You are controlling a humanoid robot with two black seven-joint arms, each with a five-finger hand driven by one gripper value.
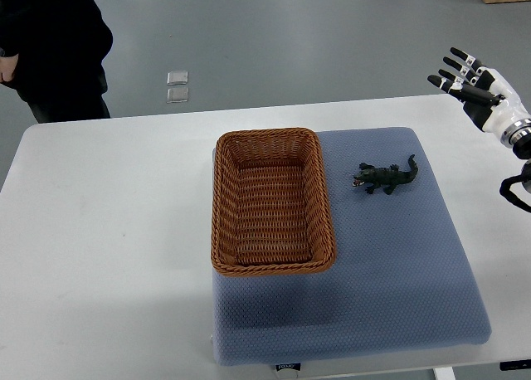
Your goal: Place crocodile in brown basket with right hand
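Observation:
A small dark green toy crocodile [386, 176] lies on the blue mat [390, 264], just right of the brown wicker basket [273, 265]. The basket is rectangular and holds nothing. My right hand [466, 83] hovers at the far right, up and to the right of the crocodile and well apart from it. Its fingers are spread and hold nothing. The left arm does not show.
The mat rests on a white table [108, 231]. A person in dark clothing [54, 48] stands beyond the table's far left corner. Two small square plates [177, 86] lie on the grey floor behind the table.

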